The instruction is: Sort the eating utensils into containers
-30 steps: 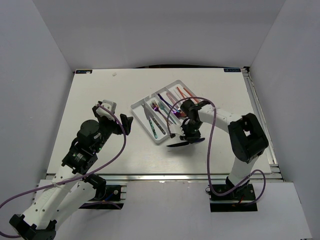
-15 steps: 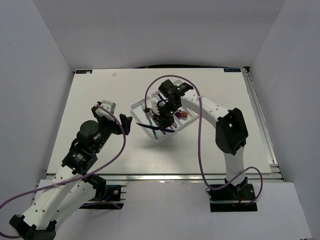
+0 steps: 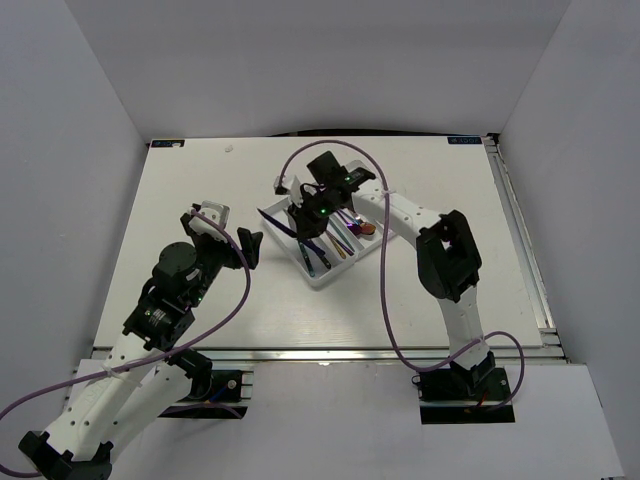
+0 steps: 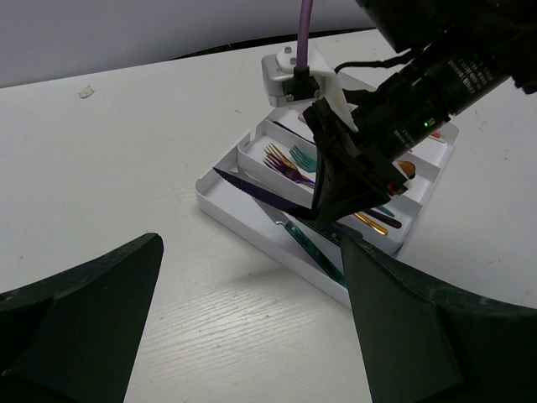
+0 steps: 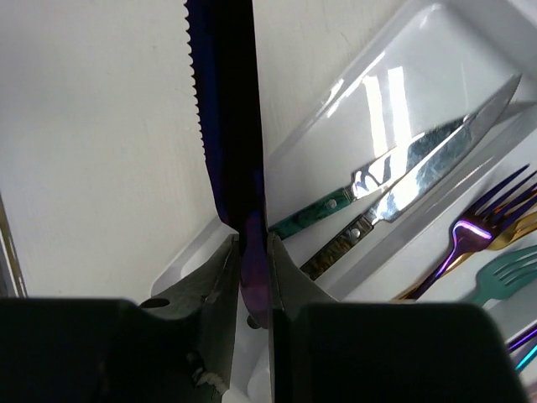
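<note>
My right gripper [image 3: 305, 226] is shut on the handle of an iridescent purple-blue serrated knife [image 5: 226, 109] and holds it over the left compartment of the white cutlery tray [image 3: 322, 283]. The blade [image 4: 252, 186] sticks out past the tray's left rim. In that compartment lie a green-handled knife [image 5: 369, 189] and a silver knife [image 5: 424, 176]. The adjacent compartment holds purple and teal forks [image 4: 285, 159]. My left gripper [image 3: 250, 245] is open and empty, above the table left of the tray.
Other compartments hold gold and red-bowled spoons [image 3: 365, 228] and more cutlery, partly hidden by the right arm. White walls enclose the table. A metal rail [image 3: 520, 240] runs along the right edge.
My right gripper carried the purple-blue knife from the table in front of the tray up and to the left, over the tray's left compartment. The left arm has not moved.
</note>
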